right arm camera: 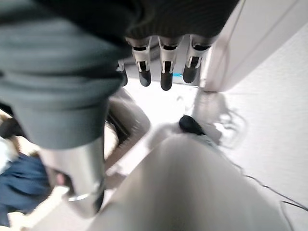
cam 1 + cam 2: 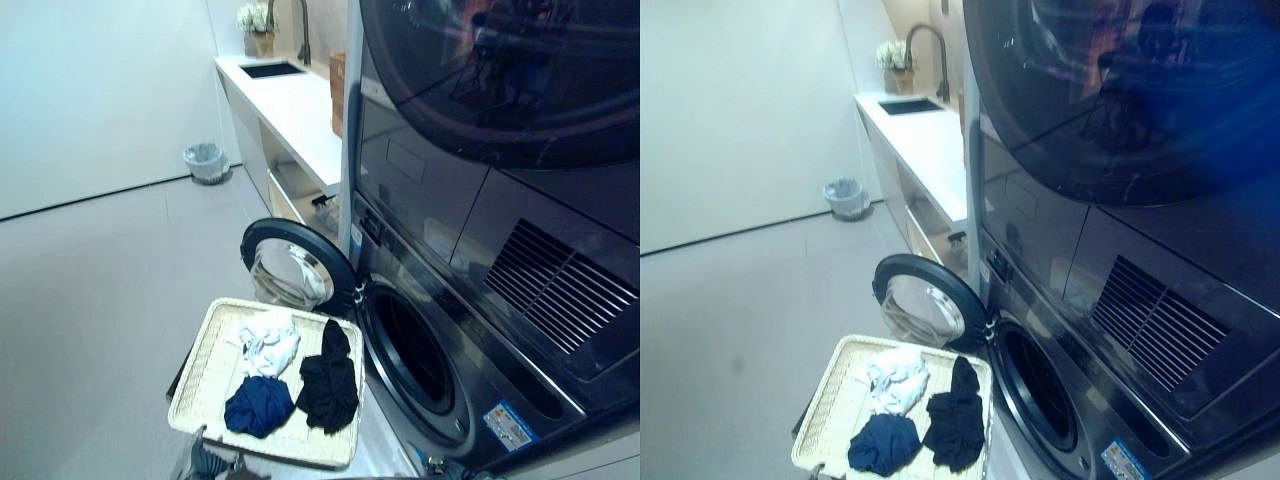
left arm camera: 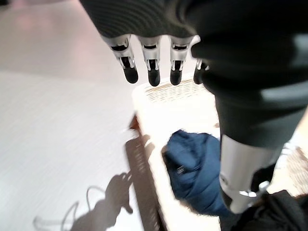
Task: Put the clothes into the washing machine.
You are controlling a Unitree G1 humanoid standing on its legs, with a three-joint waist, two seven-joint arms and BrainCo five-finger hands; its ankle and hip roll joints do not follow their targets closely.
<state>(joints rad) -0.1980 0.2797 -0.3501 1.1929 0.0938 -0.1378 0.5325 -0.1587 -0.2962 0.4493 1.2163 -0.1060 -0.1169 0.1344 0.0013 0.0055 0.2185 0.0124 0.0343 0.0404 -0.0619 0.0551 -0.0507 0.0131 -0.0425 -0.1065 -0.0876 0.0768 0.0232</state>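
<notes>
Both hands hang empty, left hand (image 3: 159, 57) and right hand (image 1: 163, 60) fingers relaxed, above the cream woven basket (image 2: 205, 385) parked beside the dark front-loading washing machine (image 2: 480, 300), round door (image 2: 290, 265) open, ready for loading.

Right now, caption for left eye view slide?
Three garments in wicker tray beside open washer door: white, navy, black.

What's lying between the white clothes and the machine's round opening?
The black garment, in the woven tray beside the white clothes, nearest the drum opening; both eye views show it.
</notes>
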